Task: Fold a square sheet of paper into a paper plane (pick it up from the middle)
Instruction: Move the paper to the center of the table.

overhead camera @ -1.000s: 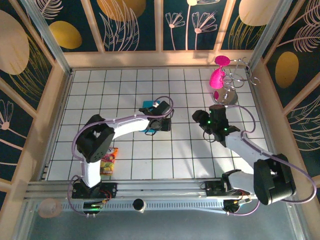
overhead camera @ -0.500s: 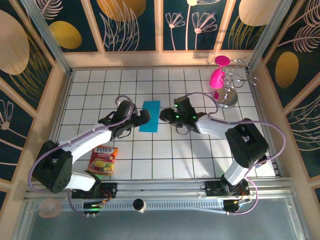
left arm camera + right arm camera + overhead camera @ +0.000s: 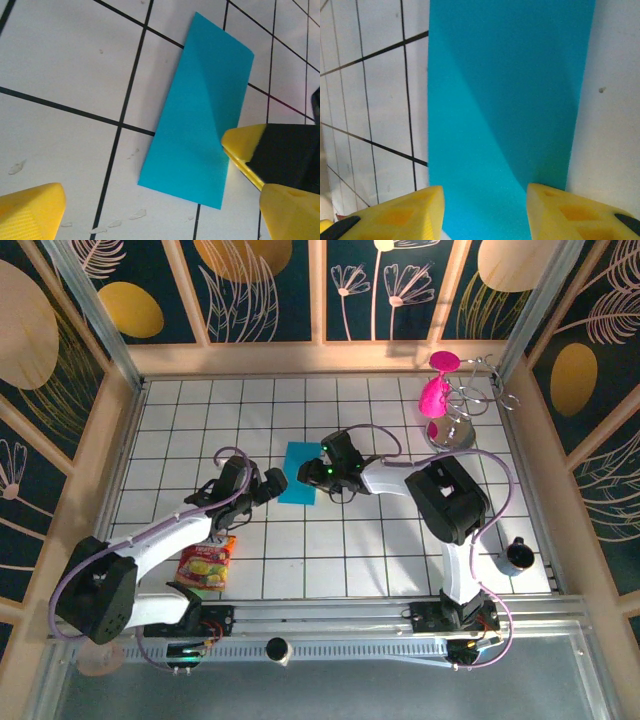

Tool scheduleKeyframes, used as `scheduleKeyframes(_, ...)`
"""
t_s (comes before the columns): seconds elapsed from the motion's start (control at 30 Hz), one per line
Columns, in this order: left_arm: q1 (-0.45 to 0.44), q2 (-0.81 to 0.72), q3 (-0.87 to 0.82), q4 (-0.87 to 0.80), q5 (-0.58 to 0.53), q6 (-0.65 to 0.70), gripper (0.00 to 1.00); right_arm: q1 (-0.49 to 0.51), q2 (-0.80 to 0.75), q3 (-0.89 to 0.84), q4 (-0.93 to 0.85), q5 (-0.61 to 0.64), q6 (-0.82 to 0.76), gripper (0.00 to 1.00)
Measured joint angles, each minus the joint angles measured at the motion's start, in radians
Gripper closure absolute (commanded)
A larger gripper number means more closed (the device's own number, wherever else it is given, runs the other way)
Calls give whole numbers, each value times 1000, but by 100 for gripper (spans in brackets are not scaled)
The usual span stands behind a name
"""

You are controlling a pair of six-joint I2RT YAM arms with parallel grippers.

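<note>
While both arms reach toward mid-frame in the top view, a red-and-yellow snack packet (image 3: 205, 565) lies lower left on the white grid-tiled table (image 3: 400, 540), just beside the left arm.

L gripper (image 3: 160, 200): jaws spread wide, nothing between them. In the left wrist view its yellow fingers (image 3: 32, 210) sit in the bottom corners, w/ the sheet's near short edge just above the gap.

The thin turquoise-blue paper sheet (image 3: 297, 478) lies flat on the tiles at centre frame, slightly left. It is folded to a narrow rectangle w/ one diagonal shadow, its long side running up-down at a slight tilt.

R gripper (image 3: 485, 207): comes at the sheet from the right, jaws parted, nothing lifted. In the right wrist view its two yellow tips sit at bottom of frame over the sheet's two long edges, w/ only part of the width between them. Can't tell if they press down. In the left wrist view one R tip touches the sheet's right edge.

Upper right: pink plastic goblets (image 3: 436, 392) on a wire rack (image 3: 462, 415), well apart from the sheet.
</note>
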Motion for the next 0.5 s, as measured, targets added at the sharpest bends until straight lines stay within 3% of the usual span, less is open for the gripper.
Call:
scheduleKeyframes(0.3, 0, 58, 0, 41, 82, -3, 3, -1, -1, -1, -48, -1, -88, 54)
scheduleKeyframes(0.5, 0, 87, -2, 100, 185, 1, 7, -25, -129, -154, -74, -9, -184, 56)
